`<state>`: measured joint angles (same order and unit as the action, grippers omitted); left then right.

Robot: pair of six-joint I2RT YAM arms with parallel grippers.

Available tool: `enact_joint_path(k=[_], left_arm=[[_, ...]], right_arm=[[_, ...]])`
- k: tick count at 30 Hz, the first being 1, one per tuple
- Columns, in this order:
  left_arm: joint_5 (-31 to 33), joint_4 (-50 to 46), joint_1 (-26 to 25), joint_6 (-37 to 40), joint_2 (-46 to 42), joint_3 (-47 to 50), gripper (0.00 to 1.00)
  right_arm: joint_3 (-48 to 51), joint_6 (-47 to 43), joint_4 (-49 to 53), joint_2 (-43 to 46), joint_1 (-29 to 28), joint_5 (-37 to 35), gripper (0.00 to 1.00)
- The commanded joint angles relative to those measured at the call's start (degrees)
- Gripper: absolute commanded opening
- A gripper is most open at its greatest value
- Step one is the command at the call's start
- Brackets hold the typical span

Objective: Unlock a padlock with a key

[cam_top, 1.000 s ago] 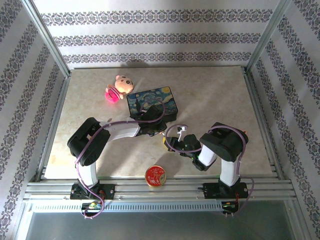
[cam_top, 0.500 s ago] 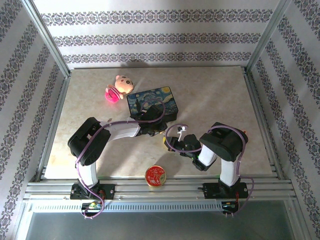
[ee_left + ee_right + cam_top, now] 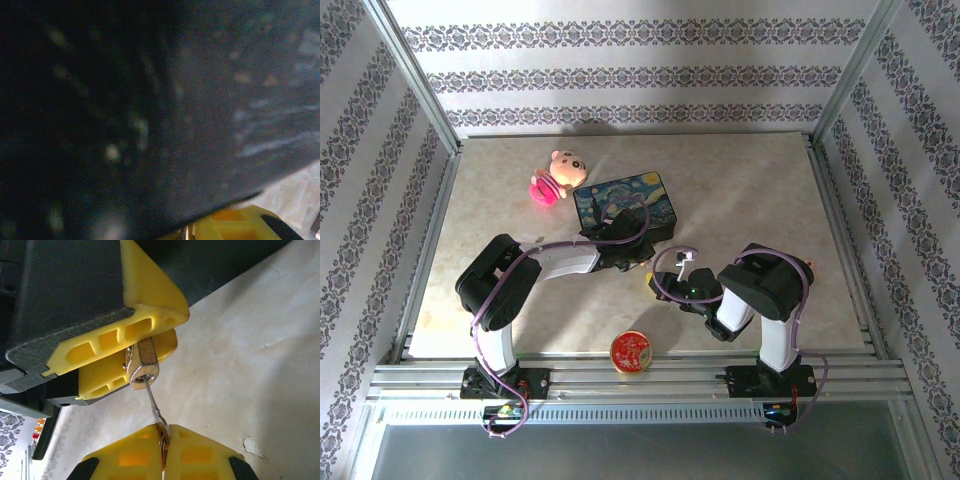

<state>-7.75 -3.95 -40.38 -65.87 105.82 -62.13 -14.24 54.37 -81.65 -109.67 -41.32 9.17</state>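
Observation:
The small brass padlock [image 3: 145, 357] hangs clamped between the yellow fingers [image 3: 110, 337] of my left gripper [image 3: 642, 268], keyhole end facing sideways, toward my right gripper. A thin silvery key [image 3: 154, 407] runs from the keyhole to my right gripper [image 3: 165, 432], which is shut on the key's head. Seen from above, both grippers meet near the table's middle, with my right gripper [image 3: 663, 285] just right of the left one, in front of the painted box. The shackle is hidden behind the left fingers. The left wrist view is dark and blurred, with a yellow finger [image 3: 235, 225] at the bottom edge.
The dark blue painted box [image 3: 623, 205] lies just behind the left gripper, very close to its wrist camera. A pink plush toy [image 3: 552, 175] sits at the back left. A round red-gold tin [image 3: 632, 351] rests near the front edge, between the arm bases.
The right wrist has shifted very slightly at the key. The left arm and the padlock have stayed in place.

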Motion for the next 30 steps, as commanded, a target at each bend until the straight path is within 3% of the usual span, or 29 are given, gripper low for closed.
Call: enact_joint_path(k=[1,8,21,30], left_arm=[[-2.2,4.7,0.3,0.7,-0.2,0.8,0.30],[-2.4,5.2,0.3,1.0,-0.5,1.6,0.30],[-3.2,6.4,0.3,0.8,-0.8,2.7,0.29],[-4.3,7.5,0.3,1.0,-1.7,4.2,0.29]], right_arm=[[-0.9,1.8,2.3,-1.1,1.6,2.3,0.00],[-2.6,3.9,2.3,-1.8,4.1,8.3,0.00],[-3.4,5.4,2.2,-1.7,5.2,11.2,0.00],[-4.6,6.9,2.2,-1.1,7.9,16.8,0.00]])
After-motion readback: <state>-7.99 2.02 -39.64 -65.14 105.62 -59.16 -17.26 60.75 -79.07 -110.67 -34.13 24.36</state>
